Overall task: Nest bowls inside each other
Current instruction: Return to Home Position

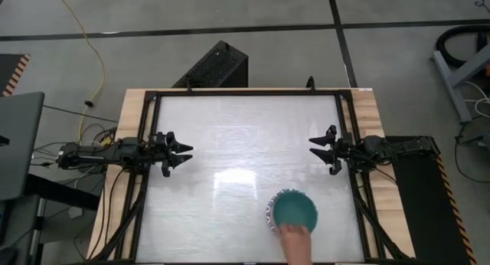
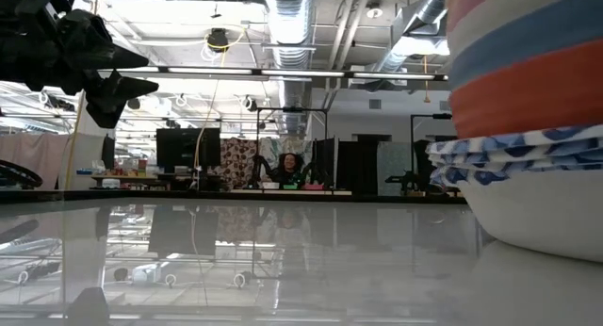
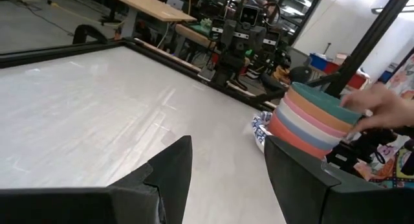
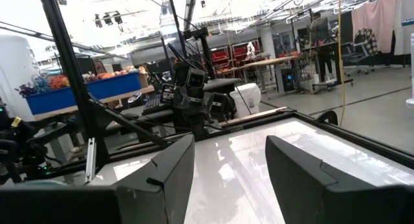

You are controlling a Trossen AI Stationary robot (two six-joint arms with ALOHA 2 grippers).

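Observation:
A nested stack of bowls [image 1: 292, 211] stands on the table near its front right corner, a teal bowl on top and a blue-and-white patterned rim showing at its left. The left wrist view shows the stack [image 3: 309, 120] banded teal, orange, pink, blue and red; the low view shows the stack [image 2: 528, 128] close up at the right, resting on a white bowl. A person's hand [image 1: 295, 239] lies on the stack's near side. My left gripper [image 1: 184, 152] is open at the table's left edge, my right gripper [image 1: 315, 148] open at the right edge. Both are far from the stack.
The glossy white tabletop [image 1: 230, 142] is framed by a black rail [image 1: 245, 92]. A black box [image 1: 214, 66] sits on the floor beyond the far edge. The person's hand [image 3: 381, 107] reaches in from the near edge at the stack.

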